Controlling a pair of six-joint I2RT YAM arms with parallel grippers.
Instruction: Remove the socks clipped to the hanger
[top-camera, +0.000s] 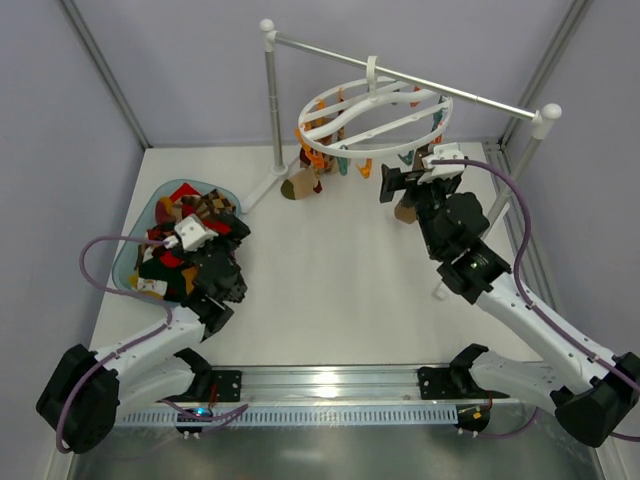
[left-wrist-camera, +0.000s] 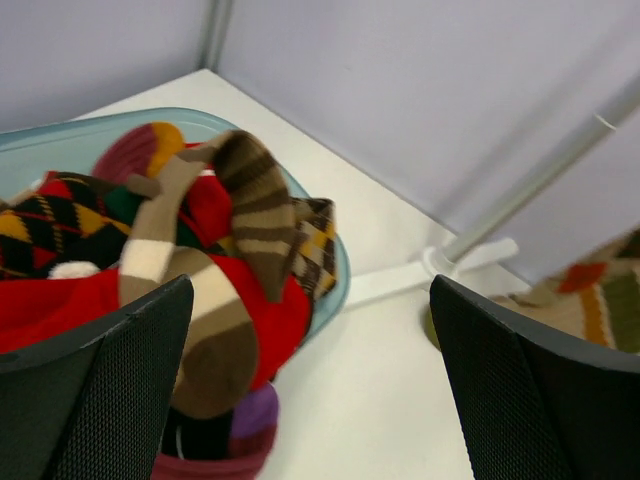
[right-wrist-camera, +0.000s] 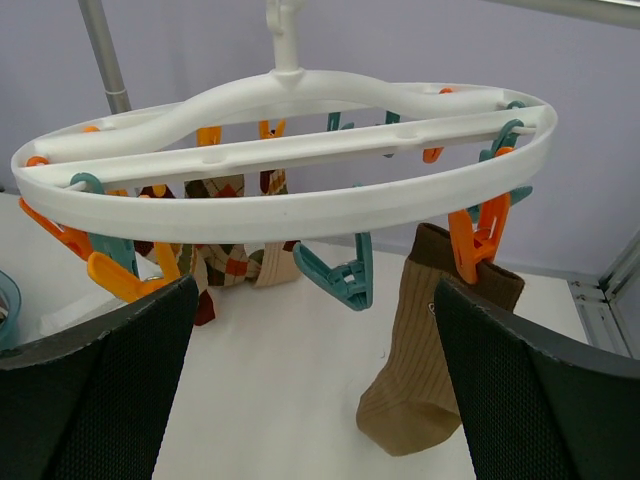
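Brown sock (right-wrist-camera: 420, 390) under near right rim of hanger (right-wrist-camera: 290, 200), cuff pinched in orange clip (right-wrist-camera: 475, 240). Checked socks (right-wrist-camera: 230, 260) under far left rim. Soft, light, floppy; likely to stretch, not break. Best to grab high on leg, just below clip, then pull down. Right gripper (right-wrist-camera: 312, 290) wide open, empty, just in front of hanger. Left gripper (left-wrist-camera: 310, 285) wide open, empty, well left of hanger, over bin (left-wrist-camera: 110, 118) of loose socks (left-wrist-camera: 230, 300). Flat white table (top-camera: 330, 270) below hanger. Pale walls close behind. Rail stand (top-camera: 400, 72) holding hanger up.
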